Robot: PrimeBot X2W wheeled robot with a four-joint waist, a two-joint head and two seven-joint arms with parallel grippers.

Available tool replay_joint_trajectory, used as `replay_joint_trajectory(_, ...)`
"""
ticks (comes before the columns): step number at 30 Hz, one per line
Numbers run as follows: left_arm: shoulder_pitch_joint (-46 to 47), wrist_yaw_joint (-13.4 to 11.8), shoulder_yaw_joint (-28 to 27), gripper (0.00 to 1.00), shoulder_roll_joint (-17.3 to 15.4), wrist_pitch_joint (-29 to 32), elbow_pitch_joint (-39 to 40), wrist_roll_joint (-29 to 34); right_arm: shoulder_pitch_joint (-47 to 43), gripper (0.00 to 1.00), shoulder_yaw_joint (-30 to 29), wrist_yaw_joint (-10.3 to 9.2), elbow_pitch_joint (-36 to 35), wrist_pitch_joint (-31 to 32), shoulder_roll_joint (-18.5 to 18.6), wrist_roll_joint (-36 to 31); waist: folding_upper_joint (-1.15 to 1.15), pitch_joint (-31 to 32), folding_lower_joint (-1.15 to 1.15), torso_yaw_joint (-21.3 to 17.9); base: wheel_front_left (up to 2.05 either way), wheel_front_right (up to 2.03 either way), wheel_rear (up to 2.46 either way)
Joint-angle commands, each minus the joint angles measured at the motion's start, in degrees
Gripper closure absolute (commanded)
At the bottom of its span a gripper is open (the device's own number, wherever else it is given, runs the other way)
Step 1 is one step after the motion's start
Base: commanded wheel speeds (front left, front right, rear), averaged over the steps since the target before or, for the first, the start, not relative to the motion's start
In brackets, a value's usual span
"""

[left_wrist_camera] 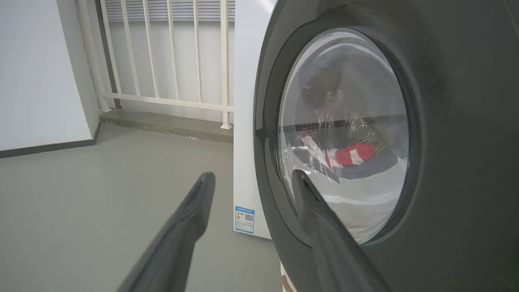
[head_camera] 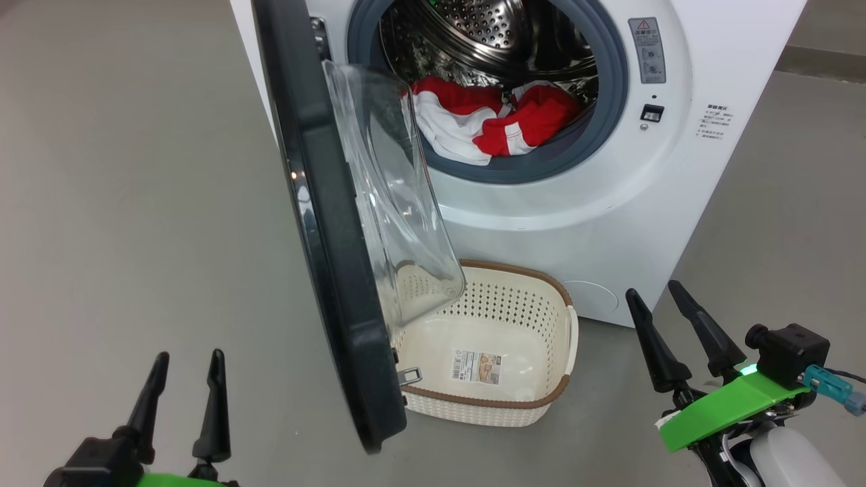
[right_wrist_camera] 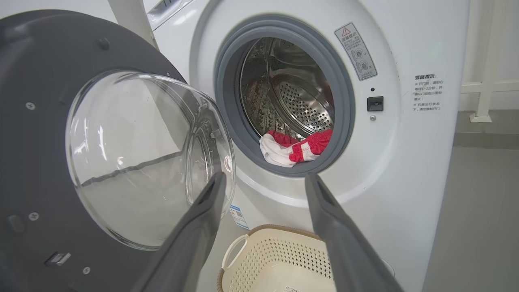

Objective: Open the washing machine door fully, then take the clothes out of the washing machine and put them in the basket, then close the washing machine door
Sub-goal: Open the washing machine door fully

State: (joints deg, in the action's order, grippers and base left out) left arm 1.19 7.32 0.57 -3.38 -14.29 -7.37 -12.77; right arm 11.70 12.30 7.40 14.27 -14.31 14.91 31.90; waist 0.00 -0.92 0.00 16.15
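The washing machine door (head_camera: 325, 257) stood swung out, edge-on at centre-left of the head view, its glass bulge overhanging the empty basket (head_camera: 561, 392) at lower centre. The red and white clothes (head_camera: 494, 125) lay at the mouth of the washing machine (head_camera: 609, 223), upper centre. The left gripper (head_camera: 190, 354), lower left, and right gripper (head_camera: 651, 289), lower right, each had 2 fingers spread, holding nothing. Door-opening looked unfinished; next, the left gripper probably needed to push the door wider.

White washing machine (head_camera: 582, 223) with grey gasket (head_camera: 612, 81), perforated steel drum (head_camera: 487, 27); glossy black door (head_camera: 325, 223), clear glass; red and white clothes (head_camera: 494, 122); cream perforated basket (head_camera: 534, 297), brown woven-look rim; grey floor (head_camera: 135, 203); green-mounted dark grippers
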Motion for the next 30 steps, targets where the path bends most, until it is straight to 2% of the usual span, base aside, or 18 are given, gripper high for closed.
replay_joint_trajectory(1, 1.0, 0.2, -1.8, 0.00, -1.0, -0.7, 1.2, -0.3, -0.1, 0.00, 0.8, 0.09, -1.2, -0.7, 0.4, -0.2, 0.00, 0.0, 0.00, 0.0, 0.00, 0.00, 0.00)
replay_joint_trajectory(26, 1.4, 0.2, -2.1, 0.00, -0.8, -0.7, 1.2, -0.6, -0.1, 0.00, 0.9, 0.09, -0.5, -0.7, 0.2, -0.9, 0.00, -0.1, 0.00, -0.1, 0.00, 0.00, 0.00)
replay_joint_trajectory(27, 1.4, 0.2, -2.1, 0.18, -0.8, -0.7, 1.2, -0.6, -0.1, 0.00, 0.9, 0.09, -0.5, -0.7, 0.2, -0.9, 0.00, -0.1, 0.00, -0.1, 0.00, 0.00, 0.00)
replay_joint_trajectory(28, 1.5, 0.2, -2.0, 0.52, -0.8, -0.7, 1.2, -0.7, -0.1, 0.00, 0.9, 0.09, -0.4, -0.7, 0.2, -1.0, 0.00, -0.1, 0.00, -0.1, 0.00, 0.00, 0.00)
replay_joint_trajectory(29, 1.5, 0.2, -2.0, 0.64, -0.9, -0.7, 1.1, -0.7, -0.1, 0.00, 0.9, 0.09, -0.4, -0.7, 0.2, -1.0, 0.00, -0.1, 0.00, -0.1, 0.00, 0.00, 0.00)
replay_joint_trajectory(30, 1.5, 0.2, -2.0, 0.64, -0.9, -0.7, 1.1, -0.7, -0.1, 0.00, 0.9, 0.09, -0.4, -0.7, 0.2, -1.0, 0.00, -0.1, 0.00, -0.1, 0.00, 0.00, 0.00)
